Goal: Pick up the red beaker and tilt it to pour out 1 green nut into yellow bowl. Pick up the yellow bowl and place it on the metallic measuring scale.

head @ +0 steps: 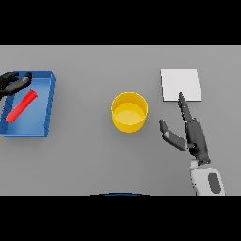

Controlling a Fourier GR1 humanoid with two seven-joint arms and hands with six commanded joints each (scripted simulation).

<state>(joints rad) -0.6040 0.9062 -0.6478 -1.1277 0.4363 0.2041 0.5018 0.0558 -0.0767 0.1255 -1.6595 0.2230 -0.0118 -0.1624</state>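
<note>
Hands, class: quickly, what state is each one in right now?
Left hand: fingers curled, holding nothing, above the red beaker in the blue tray.
Right hand: open, fingers straight, holding nothing.

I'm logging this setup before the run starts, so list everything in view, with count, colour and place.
beaker: 1, red, lying on its side inside the tray, tilted diagonally.
tray: 1, blue, at the table's left side.
bowl: 1, yellow, upright near the table's middle; no nut can be made out in it.
measuring scale: 1, pale grey flat square, right of the bowl, farther back.
table: 1, grey, under everything.
left hand: 1, dark, at the tray's far left corner, by the beaker's upper end.
right hand: 1, dark, open, fingers pointing toward the scale, right of the bowl.
</note>
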